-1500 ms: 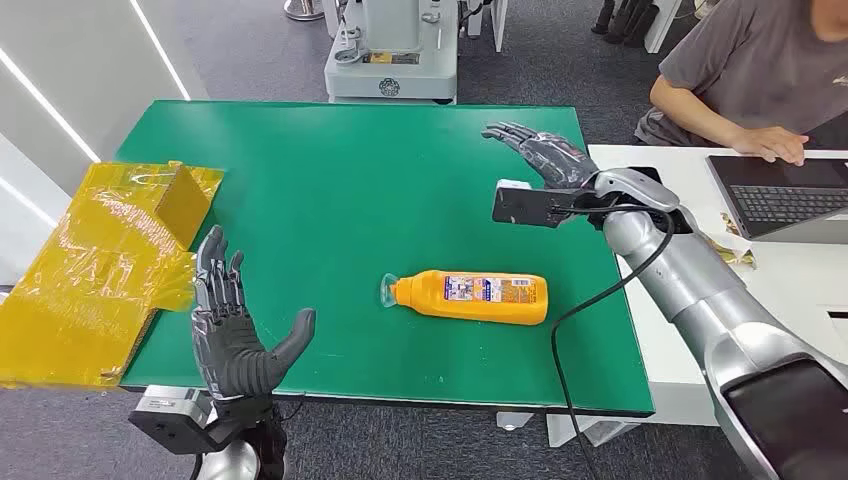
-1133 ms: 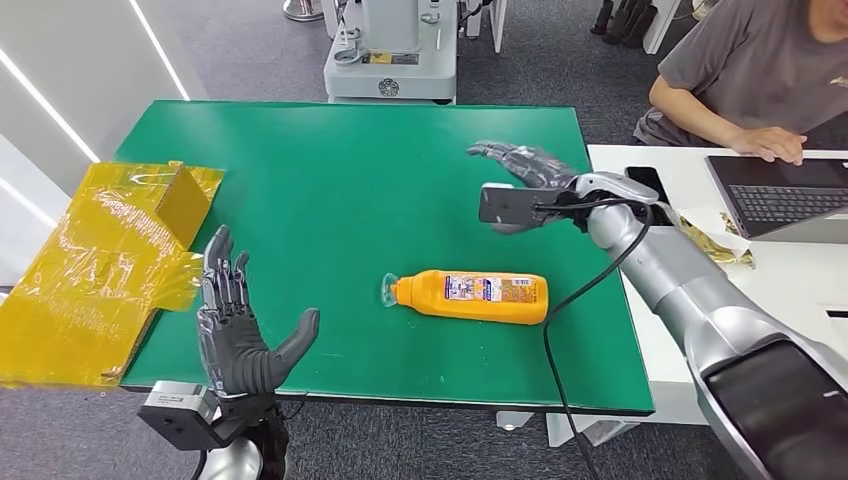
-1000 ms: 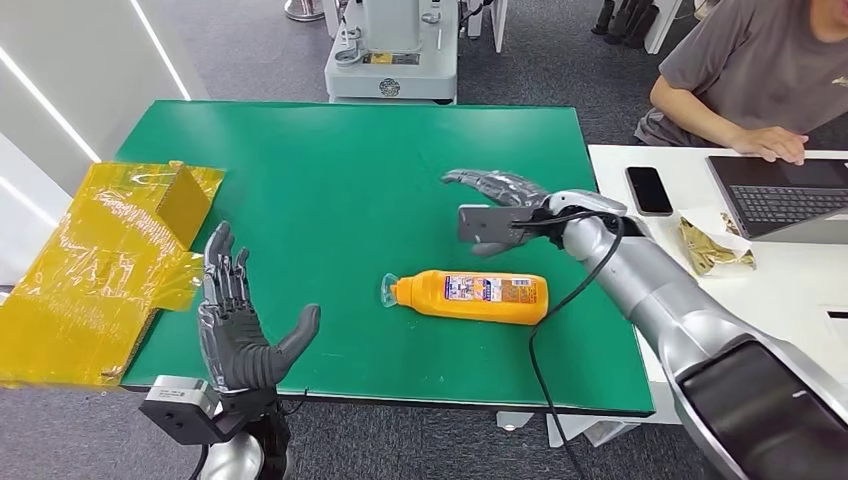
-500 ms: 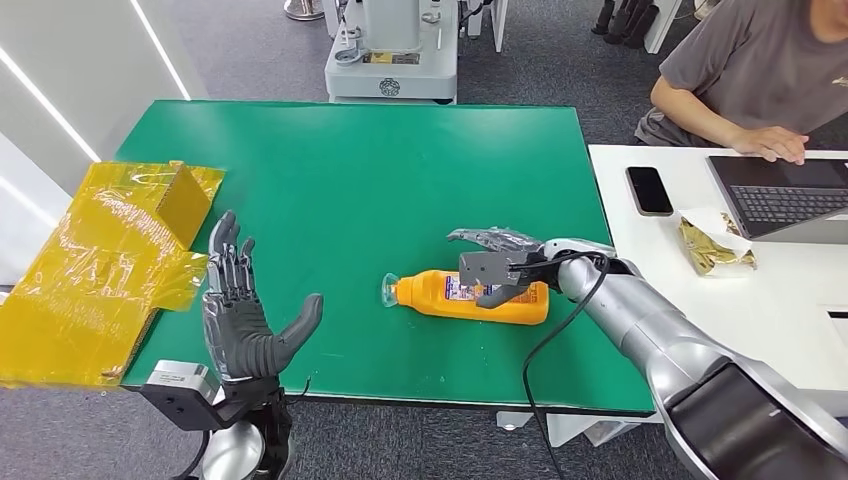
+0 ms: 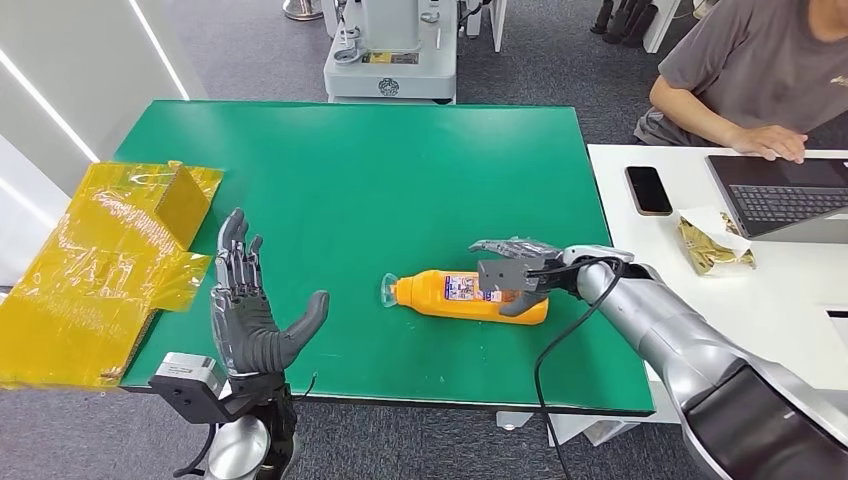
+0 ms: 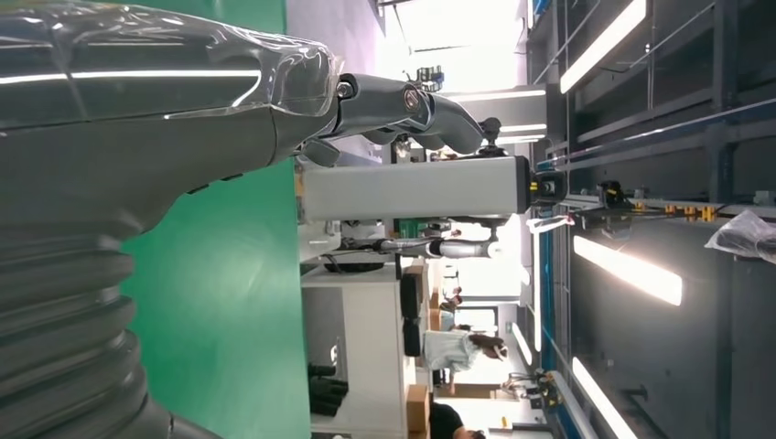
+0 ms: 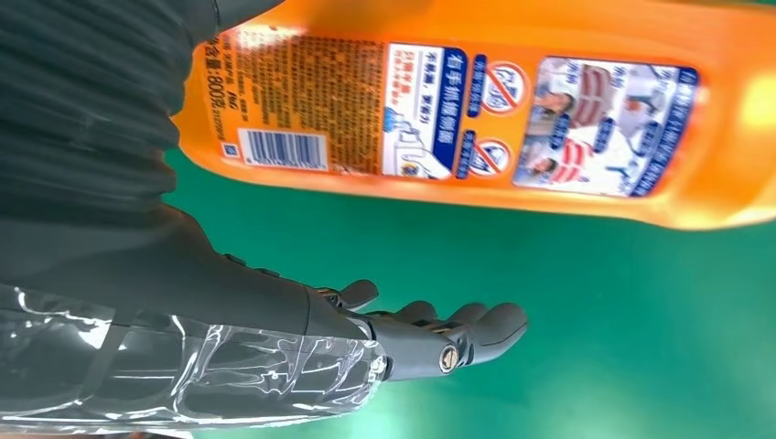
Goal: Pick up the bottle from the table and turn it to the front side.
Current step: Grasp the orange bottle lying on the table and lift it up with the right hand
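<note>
Orange plastic bottle [image 5: 470,296] with a clear cap lies on its side on the green table [image 5: 350,180], near the table's 5 o'clock area, cap pointing to 9 o'clock, base to 3 o'clock. Its blue-and-white printed label with a barcode faces up; the right wrist view shows that label [image 7: 458,114] close up. Right hand [image 5: 515,268] sits over the base half of the bottle, coming in from 3 o'clock. Fingers spread and extended along the far side, thumb on the near side over the bottle body; nothing gripped, and the right wrist view shows green table between the straight fingers [image 7: 458,334] and the bottle. Contact with the bottle cannot be told. A black cable [image 5: 560,330] loops from the right wrist down past the table's near edge.

Left hand [image 5: 250,315] is raised at the table's 7 o'clock corner, palm up, fingers apart and upright, empty; the left wrist view shows its fingers [image 6: 403,105] stretched out.

Yellow crinkled plastic-wrapped box [image 5: 105,265] sits at 9 o'clock, overhanging the table's edge. White side desk [image 5: 760,290] at 3 o'clock carries a black phone [image 5: 648,190], a gold foil packet [image 5: 712,245] and a dark laptop [image 5: 785,195]. A person in a grey T-shirt [image 5: 760,70] sits at 1 o'clock, hand on the laptop. A grey machine base [image 5: 392,55] stands at 12 o'clock beyond the table.
</note>
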Robot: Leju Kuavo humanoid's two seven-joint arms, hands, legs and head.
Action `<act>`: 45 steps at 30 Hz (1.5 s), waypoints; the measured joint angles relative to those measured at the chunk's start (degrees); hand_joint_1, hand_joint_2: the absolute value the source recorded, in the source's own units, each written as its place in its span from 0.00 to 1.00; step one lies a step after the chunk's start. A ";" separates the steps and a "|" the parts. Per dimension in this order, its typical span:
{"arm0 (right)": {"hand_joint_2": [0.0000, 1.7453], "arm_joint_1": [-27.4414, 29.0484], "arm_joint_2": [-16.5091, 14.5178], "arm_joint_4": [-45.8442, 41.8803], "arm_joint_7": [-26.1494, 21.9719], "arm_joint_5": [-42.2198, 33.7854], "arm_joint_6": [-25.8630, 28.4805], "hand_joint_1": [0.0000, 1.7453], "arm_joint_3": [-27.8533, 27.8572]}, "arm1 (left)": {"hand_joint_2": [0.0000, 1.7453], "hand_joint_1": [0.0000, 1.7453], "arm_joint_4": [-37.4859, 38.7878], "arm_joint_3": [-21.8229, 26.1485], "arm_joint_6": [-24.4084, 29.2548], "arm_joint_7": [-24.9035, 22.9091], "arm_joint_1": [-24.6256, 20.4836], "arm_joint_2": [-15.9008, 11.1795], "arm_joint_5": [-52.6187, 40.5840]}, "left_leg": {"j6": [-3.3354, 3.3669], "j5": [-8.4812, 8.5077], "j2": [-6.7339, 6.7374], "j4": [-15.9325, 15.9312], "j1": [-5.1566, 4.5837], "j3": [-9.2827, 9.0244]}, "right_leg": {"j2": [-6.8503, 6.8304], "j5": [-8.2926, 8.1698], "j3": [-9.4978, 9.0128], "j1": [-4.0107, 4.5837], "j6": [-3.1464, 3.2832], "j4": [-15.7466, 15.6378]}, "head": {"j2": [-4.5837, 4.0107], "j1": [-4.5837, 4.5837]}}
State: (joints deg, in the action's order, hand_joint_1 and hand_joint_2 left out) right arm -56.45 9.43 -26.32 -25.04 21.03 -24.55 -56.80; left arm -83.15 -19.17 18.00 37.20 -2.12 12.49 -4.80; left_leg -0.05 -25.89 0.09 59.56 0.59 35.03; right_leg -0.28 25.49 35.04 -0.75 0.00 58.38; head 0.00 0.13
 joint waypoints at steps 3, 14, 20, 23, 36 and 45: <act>1.00 0.17 0.66 0.00 0.09 -0.01 -0.04 0.00 -0.67 | 1.00 0.00 0.10 -0.02 0.01 0.00 -0.01 -0.01 0.08 | 0.00 0.00 -0.01 0.00 0.00 0.00 | -0.01 0.00 0.00 0.00 0.00 0.00 | 0.00 0.00; 1.00 0.71 4.11 -0.56 1.23 -0.62 -1.05 0.00 -3.22 | 1.00 0.00 0.61 -0.02 -0.23 0.00 -0.14 -0.03 0.78 | 0.00 0.00 -0.03 0.01 0.00 0.01 | -0.04 0.00 -0.01 0.00 0.00 -0.01 | 0.00 0.01; 1.00 3.69 7.38 -2.36 1.14 -1.10 1.87 0.00 -4.03 | 1.00 0.00 1.26 -0.01 -0.97 0.78 -0.02 -0.33 1.38 | 0.01 -0.01 -0.03 0.01 -0.01 0.04 | -0.04 0.00 -0.01 0.00 0.00 -0.03 | 0.00 0.00; 1.00 4.49 8.21 -2.87 1.08 -1.52 2.35 0.00 -4.40 | 1.00 0.00 1.86 0.01 -1.58 1.28 -0.06 -0.43 1.64 | 0.01 -0.01 -0.02 0.00 0.00 0.03 | -0.03 0.00 0.00 0.00 0.00 -0.02 | 0.00 0.00; 1.00 6.90 11.76 -6.40 2.58 -2.72 3.60 0.00 -4.83 | 1.00 0.00 3.75 0.01 -2.60 2.14 -0.60 -0.62 2.56 | 0.01 -0.01 -0.02 0.00 -0.01 0.03 | -0.03 0.00 -0.01 -0.01 0.00 -0.02 | 0.00 0.01; 1.00 6.87 13.62 -8.45 4.01 -2.59 5.07 0.00 -4.78 | 1.00 0.00 4.08 -0.01 -2.56 2.36 -0.73 -0.62 2.85 | 0.01 -0.01 -0.02 0.00 -0.01 0.04 | -0.03 0.00 -0.01 0.00 0.00 -0.01 | 0.00 0.00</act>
State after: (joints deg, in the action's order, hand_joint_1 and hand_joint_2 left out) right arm -49.58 23.04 -34.77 -21.03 18.44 -19.47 -61.58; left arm -79.08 -19.18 15.44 39.56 -2.85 11.87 -1.95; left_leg -0.04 -25.90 0.07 59.56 0.59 35.07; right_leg -0.31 25.49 35.03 -0.76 -0.01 58.37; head 0.00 0.13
